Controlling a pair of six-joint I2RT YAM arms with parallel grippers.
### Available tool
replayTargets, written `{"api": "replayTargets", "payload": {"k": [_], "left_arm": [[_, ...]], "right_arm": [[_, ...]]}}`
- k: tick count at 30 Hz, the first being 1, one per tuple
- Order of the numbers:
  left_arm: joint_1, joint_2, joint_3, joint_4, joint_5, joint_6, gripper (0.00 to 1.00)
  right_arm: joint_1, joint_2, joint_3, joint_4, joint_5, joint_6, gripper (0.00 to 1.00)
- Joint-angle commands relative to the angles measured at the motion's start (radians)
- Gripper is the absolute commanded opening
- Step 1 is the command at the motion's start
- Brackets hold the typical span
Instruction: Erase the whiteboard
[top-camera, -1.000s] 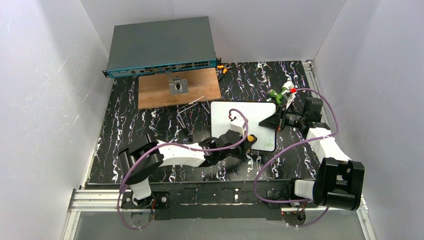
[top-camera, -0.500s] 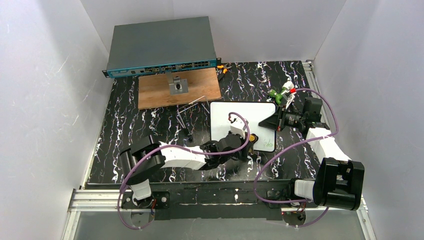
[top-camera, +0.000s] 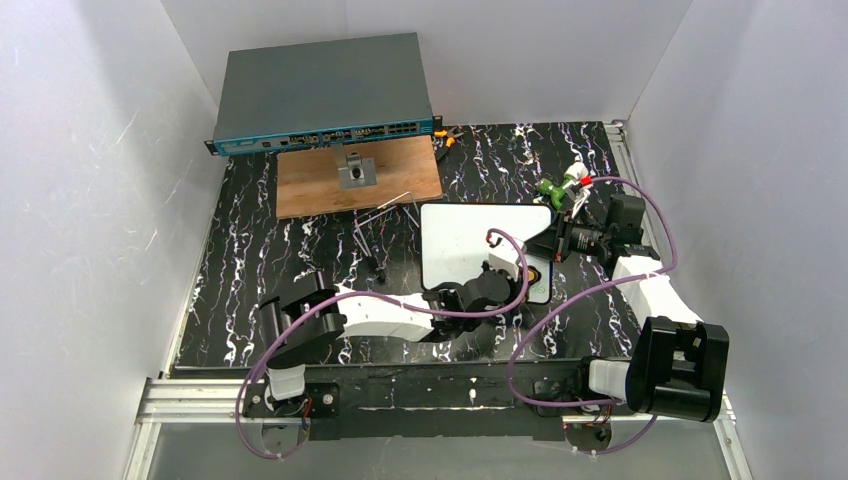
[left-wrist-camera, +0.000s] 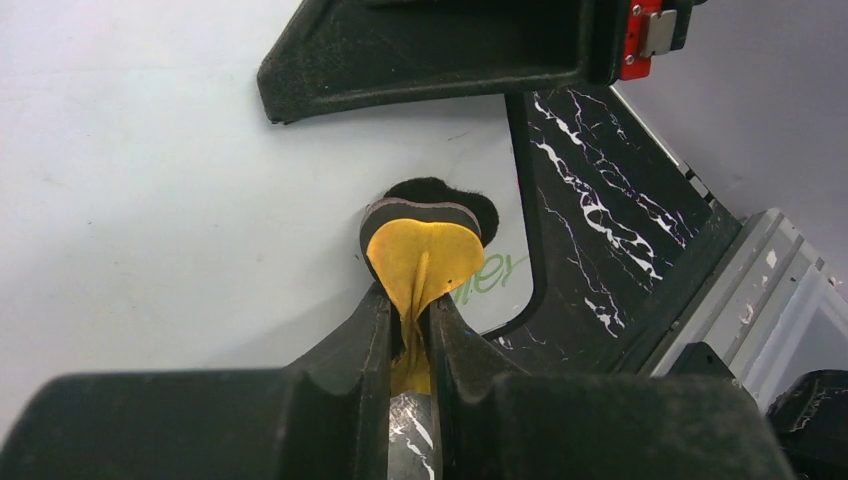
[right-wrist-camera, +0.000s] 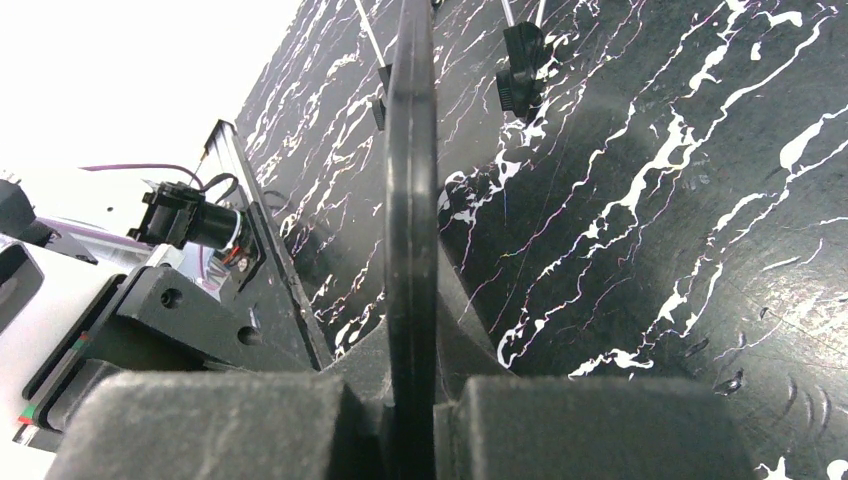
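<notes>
One patch of green marks (left-wrist-camera: 490, 275) lies just right of the eraser (left-wrist-camera: 420, 250) pinched in the left gripper (left-wrist-camera: 410, 300), while the right gripper (right-wrist-camera: 410, 340) clamps the whiteboard (left-wrist-camera: 150, 200) by its rim.

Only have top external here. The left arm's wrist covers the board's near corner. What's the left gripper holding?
Observer: In the left wrist view, the left gripper is shut on a yellow eraser, with its black felt pressed on the whiteboard.
Operator: Any ink on the board?
Observer: Yes, there is green writing right beside the eraser, by the board's corner.
Operator: Is the right gripper actually clamped on the board?
Observer: In the right wrist view, the right gripper is shut on the whiteboard's thin black rim, which is seen edge-on.
</notes>
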Motion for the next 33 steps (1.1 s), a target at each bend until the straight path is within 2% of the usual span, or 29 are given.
{"api": "replayTargets", "payload": {"k": [1, 7, 16, 21, 28, 33], "left_arm": [[-0.003, 0.028, 0.044, -0.027, -0.018, 0.035, 0.0], [-0.01, 0.054, 0.034, -0.097, -0.031, 0.037, 0.0], [-0.007, 0.007, -0.027, -0.222, -0.248, -0.023, 0.0], [-0.003, 0.013, -0.027, -0.262, -0.282, -0.056, 0.0], [-0.015, 0.046, 0.006, -0.168, -0.283, -0.04, 0.0], [-0.024, 0.07, 0.051, -0.085, -0.268, -0.023, 0.0]], "right_arm": [[0.006, -0.033, 0.017, 0.006, -0.063, 0.016, 0.01], [0.005, -0.034, 0.018, 0.005, -0.062, 0.017, 0.01], [0.004, -0.041, 0.016, 0.005, -0.063, 0.017, 0.01], [0.004, -0.042, 0.015, 0.017, -0.065, 0.038, 0.01], [0.004, -0.054, -0.035, 0.212, -0.068, 0.247, 0.01], [0.011, -0.044, -0.063, 0.283, -0.057, 0.333, 0.01]]}}
